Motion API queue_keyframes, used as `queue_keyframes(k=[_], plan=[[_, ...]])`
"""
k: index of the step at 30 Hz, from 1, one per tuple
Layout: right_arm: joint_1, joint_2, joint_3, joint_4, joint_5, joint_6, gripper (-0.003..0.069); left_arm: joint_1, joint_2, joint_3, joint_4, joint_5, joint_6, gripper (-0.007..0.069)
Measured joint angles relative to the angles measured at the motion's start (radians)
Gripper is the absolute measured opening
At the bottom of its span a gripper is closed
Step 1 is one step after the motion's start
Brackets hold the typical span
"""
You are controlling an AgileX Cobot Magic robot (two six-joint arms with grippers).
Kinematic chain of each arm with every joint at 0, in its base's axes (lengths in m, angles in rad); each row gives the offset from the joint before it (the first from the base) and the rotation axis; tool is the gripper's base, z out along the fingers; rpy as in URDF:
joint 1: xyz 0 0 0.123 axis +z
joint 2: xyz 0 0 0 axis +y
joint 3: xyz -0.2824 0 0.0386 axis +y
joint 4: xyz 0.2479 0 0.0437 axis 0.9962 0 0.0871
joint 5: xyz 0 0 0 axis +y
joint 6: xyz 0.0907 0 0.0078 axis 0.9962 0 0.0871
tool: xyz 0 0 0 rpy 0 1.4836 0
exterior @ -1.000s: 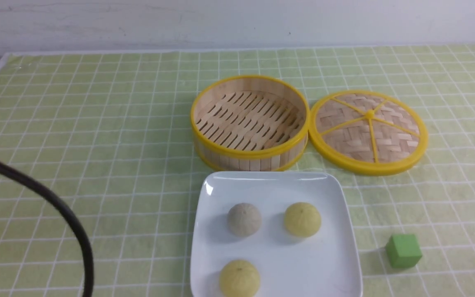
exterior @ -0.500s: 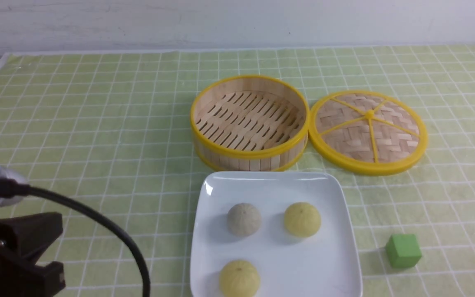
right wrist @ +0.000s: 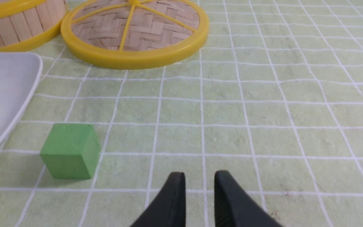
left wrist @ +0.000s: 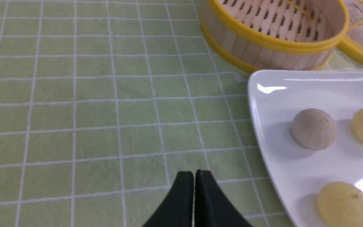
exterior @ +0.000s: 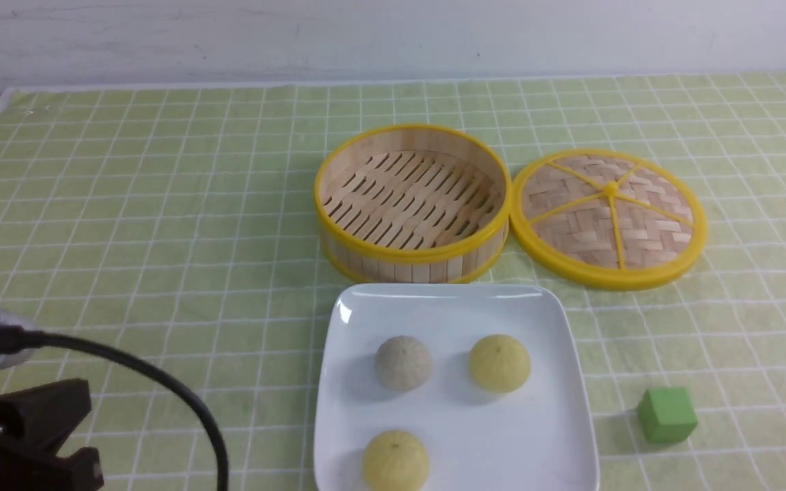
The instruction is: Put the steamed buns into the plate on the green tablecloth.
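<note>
Three domed steamed buns (exterior: 500, 363), two yellow, one grey, are seen on the white plate (exterior: 557, 436) at 6 o'clock of the green tablecloth (exterior: 161, 204); left tool (left wrist: 194, 176) clenched, right tool (right wrist: 199, 181) slightly parted, both empty.

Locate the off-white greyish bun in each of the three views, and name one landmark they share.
Front view: greyish bun on the white plate, left of a yellow bun.
Left wrist view: greyish bun on the plate's part nearest the steamer basket.
Right wrist view: not in it; only the plate's edge shows.
Shared landmark: the yellow-rimmed steamer basket.
</note>
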Motion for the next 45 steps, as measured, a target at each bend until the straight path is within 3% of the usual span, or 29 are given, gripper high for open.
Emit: queue_keyframes(k=[2, 7, 14, 32, 45], plan=[[0.0, 0.0, 0.0, 0.0, 0.0, 0.0, 0.0166, 0.051, -0.023, 0.029, -0.028, -0.018, 0.035, 0.0034], [0.0, 0.0, 0.0, 0.0, 0.0, 0.0, 0.0174, 0.312, -0.205, 0.224, -0.162, -0.108, 0.278, 0.0036], [0.0, 0.0, 0.0, 0.0, 0.001, 0.0, 0.0183, 0.481, -0.405, 0.382, -0.194, -0.137, 0.342, 0.0045], [0.0, 0.0, 0.0, 0.0, 0.001, 0.0, 0.0207, 0.38, -0.483, 0.402, -0.161, -0.126, 0.345, 0.0057], [0.0, 0.0, 0.0, 0.0, 0.001, 0.0, 0.0213, 0.378, -0.483, 0.402, -0.164, -0.126, 0.345, 0.0074]])
